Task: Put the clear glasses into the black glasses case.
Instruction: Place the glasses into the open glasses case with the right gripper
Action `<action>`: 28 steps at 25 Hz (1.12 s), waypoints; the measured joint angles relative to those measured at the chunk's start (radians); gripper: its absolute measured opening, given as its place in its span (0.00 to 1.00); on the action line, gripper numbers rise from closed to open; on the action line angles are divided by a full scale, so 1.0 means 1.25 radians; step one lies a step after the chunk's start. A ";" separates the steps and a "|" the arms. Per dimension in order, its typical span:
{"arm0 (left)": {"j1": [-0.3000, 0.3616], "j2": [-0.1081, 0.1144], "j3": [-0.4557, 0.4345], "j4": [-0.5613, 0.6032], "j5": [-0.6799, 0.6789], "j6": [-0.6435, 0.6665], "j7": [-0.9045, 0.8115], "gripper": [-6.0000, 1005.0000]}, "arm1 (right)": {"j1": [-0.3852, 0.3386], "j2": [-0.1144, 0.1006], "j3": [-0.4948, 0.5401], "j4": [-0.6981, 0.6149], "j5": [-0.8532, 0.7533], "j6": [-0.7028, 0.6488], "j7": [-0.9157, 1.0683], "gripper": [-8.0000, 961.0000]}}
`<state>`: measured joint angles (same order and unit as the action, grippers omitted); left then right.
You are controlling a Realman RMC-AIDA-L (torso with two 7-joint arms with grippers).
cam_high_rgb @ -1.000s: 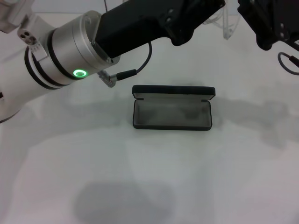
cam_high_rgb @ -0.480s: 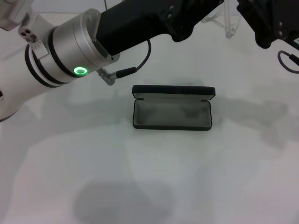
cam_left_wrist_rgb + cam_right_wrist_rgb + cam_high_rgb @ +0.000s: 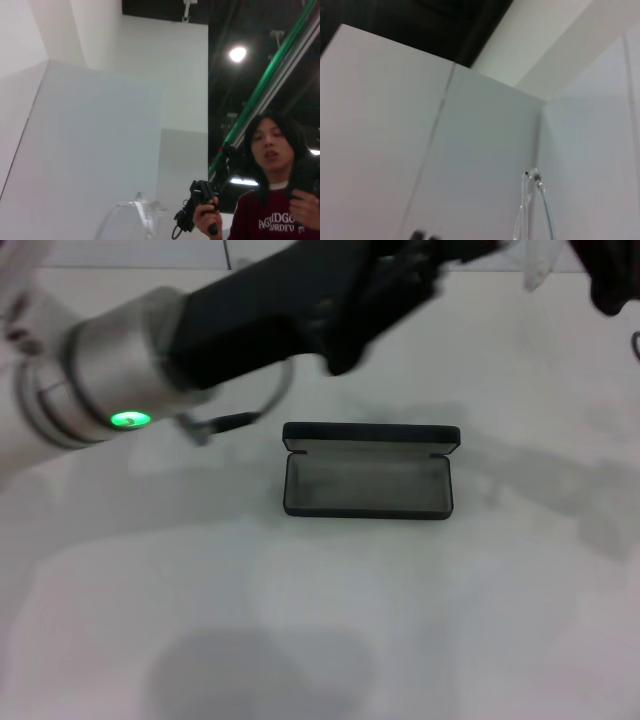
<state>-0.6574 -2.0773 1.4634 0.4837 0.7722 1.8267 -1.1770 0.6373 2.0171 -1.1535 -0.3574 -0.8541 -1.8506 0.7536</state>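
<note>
Carrying looks the step: transparent plastic clear glasses (image 3: 535, 265) aloft between both arms, grips hidden, next lowered into the open matte black glasses case (image 3: 368, 472).

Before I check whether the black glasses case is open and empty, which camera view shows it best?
The head view: the black glasses case lies open on the white table, its grey lining bare. Neither wrist view shows the case at all; both look upward at walls, each with only a part of the clear glasses.
</note>
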 joint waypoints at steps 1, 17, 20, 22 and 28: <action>0.015 0.011 -0.018 0.002 0.015 0.006 0.000 0.10 | -0.008 -0.003 0.014 -0.003 0.000 0.003 0.001 0.08; 0.186 0.165 -0.241 0.060 0.247 0.026 -0.094 0.10 | -0.232 -0.005 -0.016 -0.810 -0.631 0.165 0.620 0.08; 0.198 0.161 -0.282 0.064 0.269 0.026 -0.097 0.10 | -0.179 -0.006 -0.053 -0.878 -0.782 0.158 0.769 0.08; 0.199 0.158 -0.290 0.060 0.279 0.022 -0.096 0.10 | -0.144 -0.003 -0.100 -0.907 -0.880 0.161 0.840 0.08; 0.200 0.141 -0.291 0.056 0.297 0.003 -0.088 0.10 | -0.053 0.003 -0.325 -0.926 -1.089 0.278 0.975 0.08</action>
<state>-0.4072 -1.9005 1.0992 0.5537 1.1434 1.8302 -1.2875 0.5711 2.0203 -1.5598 -1.5154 -2.2149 -1.5026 1.9718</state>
